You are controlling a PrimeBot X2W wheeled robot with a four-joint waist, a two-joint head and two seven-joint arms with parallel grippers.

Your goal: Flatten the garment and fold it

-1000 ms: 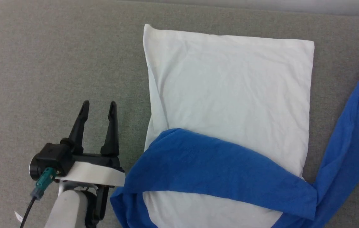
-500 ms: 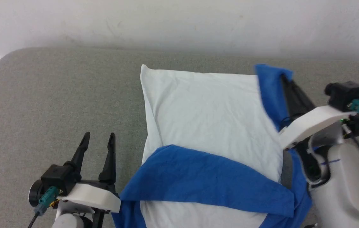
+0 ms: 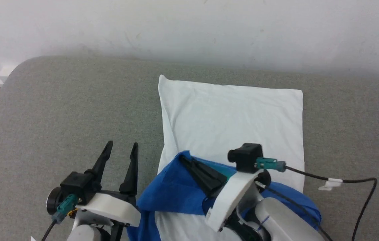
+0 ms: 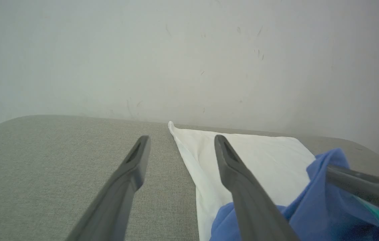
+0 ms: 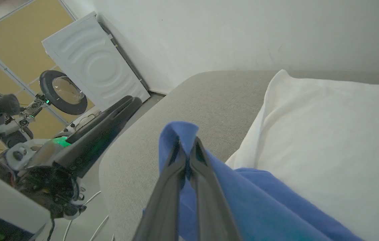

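Note:
The garment lies on the grey surface: its white body is spread flat, and its blue part is bunched across the near edge. My right gripper reaches over that blue part, pointing far-left, and is shut on a fold of blue cloth that sticks up past its fingertips. My left gripper stands open just left of the garment with nothing between its fingers. From the left wrist, the white edge runs between and past the fingers, and blue cloth hangs from the right gripper's finger.
The grey padded surface has a rounded far-left corner and ends at a white wall. The right wrist's black cable loops over the surface at the right. A white washing machine and a round magnifier lamp stand beyond the surface's left end.
The head camera has shifted. My right gripper has carried the blue cloth from the garment's right side over to its near-left part. The left gripper stays open beside the garment.

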